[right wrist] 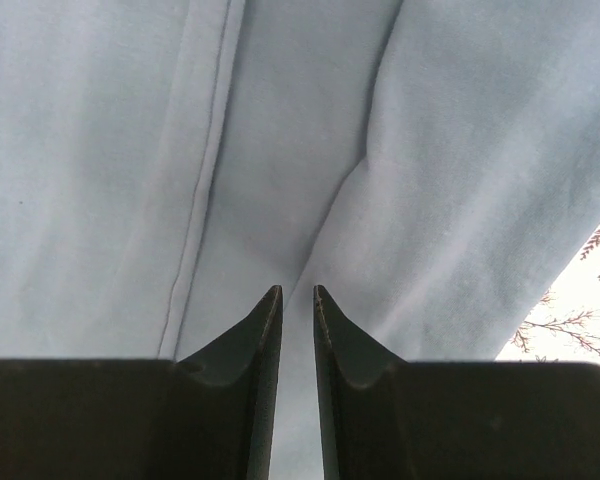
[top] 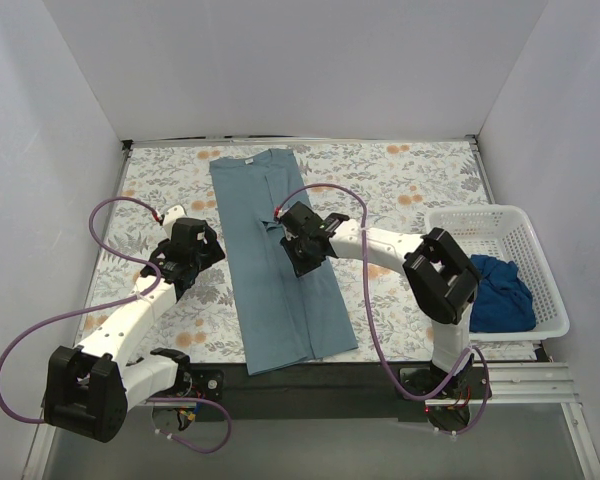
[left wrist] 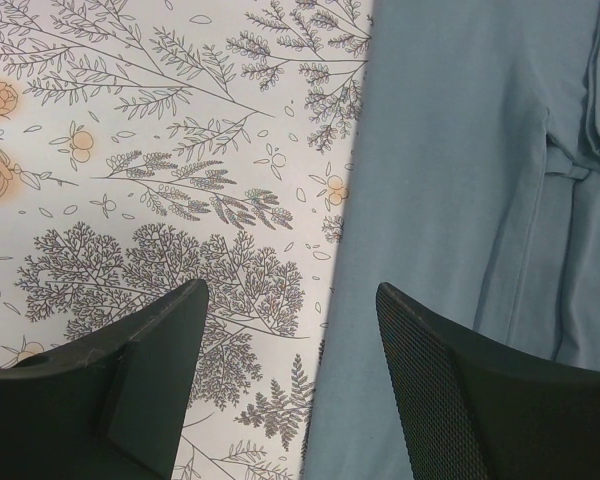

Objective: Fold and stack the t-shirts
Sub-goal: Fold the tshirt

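Slate-blue t-shirt (top: 280, 300) lies folded lengthwise on the table (top: 410, 190), left fingers (left wrist: 150, 370) spread at its edge, right fingers (right wrist: 260, 340) nearly together above it.

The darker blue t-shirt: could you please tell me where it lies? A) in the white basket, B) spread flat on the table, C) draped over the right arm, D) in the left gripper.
A: the darker blue t-shirt lies bunched inside the white lattice basket.

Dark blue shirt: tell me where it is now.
Top view, right side: the dark blue shirt lies crumpled inside the white basket, just right of the right arm.
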